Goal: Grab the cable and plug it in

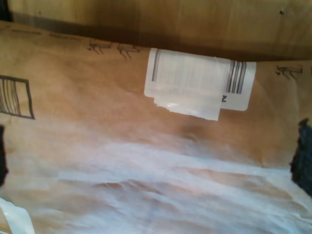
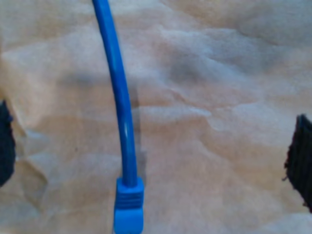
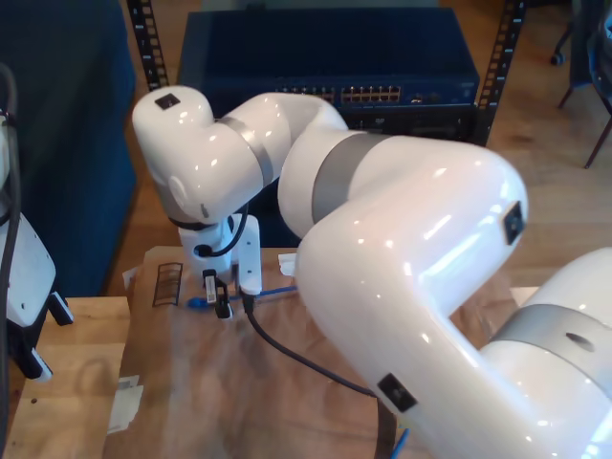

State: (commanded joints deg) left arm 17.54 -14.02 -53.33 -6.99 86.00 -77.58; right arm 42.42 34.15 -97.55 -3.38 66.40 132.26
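Note:
The cable (image 2: 119, 92) is thin and bright blue and lies on brown paper, ending in a blue-booted plug (image 2: 129, 207). My second gripper (image 2: 152, 153) is open. Its dark fingers (image 2: 298, 158) stand wide on either side of the cable, near the plug and not touching it. In the exterior view this gripper (image 3: 234, 292) hangs from the big white arm over the cable (image 3: 196, 303) near the paper's far edge. My first gripper (image 1: 153, 161) is open over bare brown paper, with a white barcode label (image 1: 195, 83) beyond it and nothing between its fingers.
A dark blue network switch (image 3: 382, 96) with a row of ports stands behind the table. Brown paper (image 3: 191, 382) covers the wooden table (image 3: 67, 402). A black robot cable (image 3: 296, 363) crosses the paper. Another white arm (image 3: 24, 277) stands at the exterior view's left edge.

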